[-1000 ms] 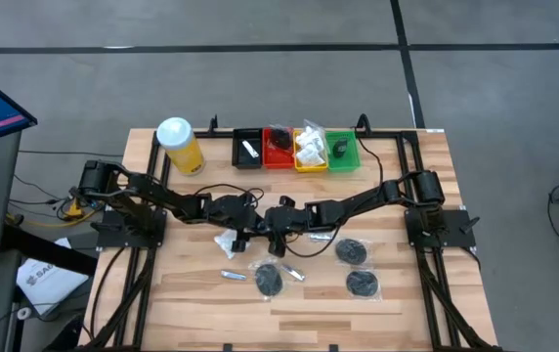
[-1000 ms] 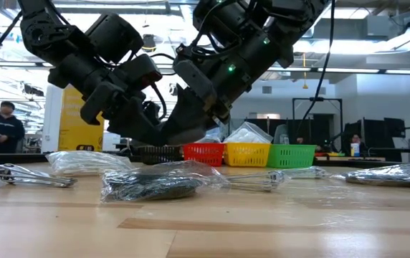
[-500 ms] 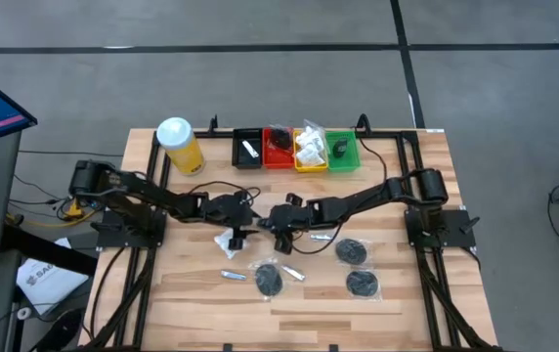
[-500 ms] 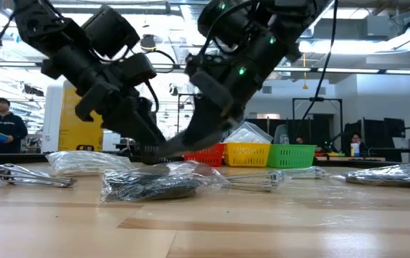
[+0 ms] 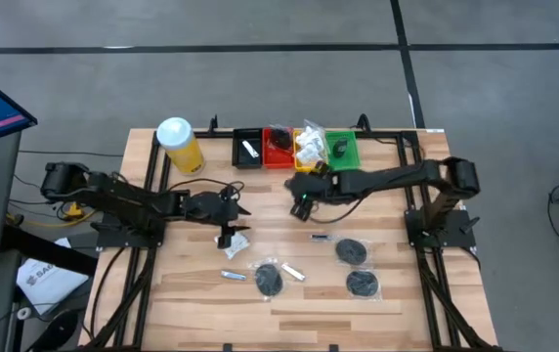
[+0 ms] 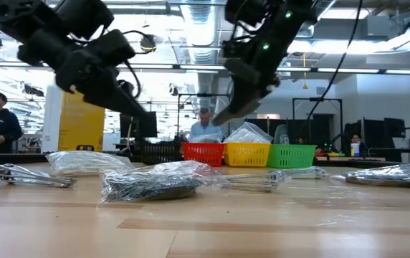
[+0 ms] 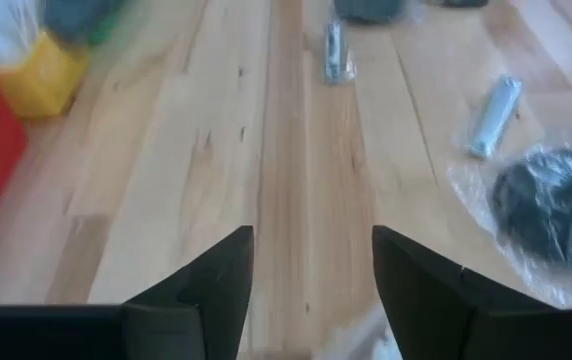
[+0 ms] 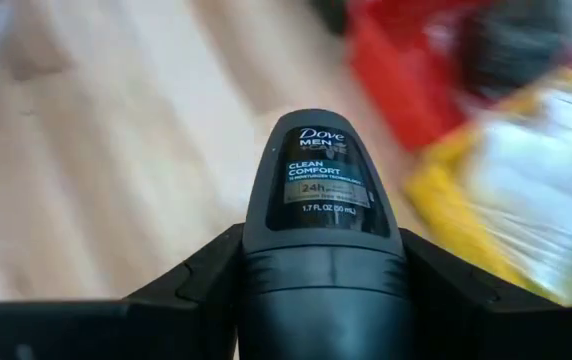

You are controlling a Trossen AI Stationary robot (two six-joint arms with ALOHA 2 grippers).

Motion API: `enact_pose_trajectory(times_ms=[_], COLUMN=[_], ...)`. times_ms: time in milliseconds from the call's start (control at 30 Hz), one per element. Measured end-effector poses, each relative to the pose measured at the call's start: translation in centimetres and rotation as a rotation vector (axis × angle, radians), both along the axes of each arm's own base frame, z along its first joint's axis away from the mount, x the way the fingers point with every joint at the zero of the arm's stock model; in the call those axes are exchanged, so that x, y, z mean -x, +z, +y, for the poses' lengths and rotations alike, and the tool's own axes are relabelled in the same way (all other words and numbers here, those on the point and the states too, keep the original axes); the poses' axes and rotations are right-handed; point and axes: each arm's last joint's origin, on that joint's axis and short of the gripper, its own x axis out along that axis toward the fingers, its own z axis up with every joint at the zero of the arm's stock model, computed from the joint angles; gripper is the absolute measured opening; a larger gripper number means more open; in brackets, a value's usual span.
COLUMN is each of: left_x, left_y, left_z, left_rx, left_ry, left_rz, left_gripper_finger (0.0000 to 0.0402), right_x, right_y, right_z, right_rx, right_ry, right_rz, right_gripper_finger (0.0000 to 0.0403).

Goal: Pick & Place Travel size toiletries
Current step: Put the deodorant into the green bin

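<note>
Wood table (image 5: 397, 303): R gripper (image 8: 321, 300) pinching black deodorant (image 8: 321, 215) nr red tray (image 5: 278, 156); L gripper (image 7: 311, 270) spread, empty.

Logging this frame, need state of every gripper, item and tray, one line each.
right gripper: shut on the black deodorant, raised near the trays
left gripper: open, empty, over bare table
white sachet: on the table beside the left gripper
black discs: bagged, flat on the table
silver tubes: lying flat
red tray: holds dark items
yellow tray: holds white sachets
</note>
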Motion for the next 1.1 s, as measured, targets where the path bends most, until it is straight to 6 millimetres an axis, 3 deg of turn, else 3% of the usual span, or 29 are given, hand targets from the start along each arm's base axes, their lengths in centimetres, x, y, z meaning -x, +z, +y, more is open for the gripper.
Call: enact_pose_trajectory(times_ms=[133,400,1100], left_x=[0.5,0.4,0.4], left_y=[-0.3,-0.2,-0.1], left_z=[0.0,0.1,0.0], left_rx=[0.011,0.014,0.014], left_ry=[0.017,0.023,0.021], left_rz=[0.007,-0.003,-0.012], left_gripper_finger=[0.0186,0.0182,0.0182], right_x=[2.3,5.3,8.0], right_y=[1.6,1.9,1.4], right_z=[-1.7,-4.4,-9.8], right_rx=[-0.007,-0.022,-0.092], right_ry=[-0.097,-0.241,-0.413], right_rz=[0.063,0.216,0.320], right_gripper_finger=[0.0195,0.0195,0.0195])
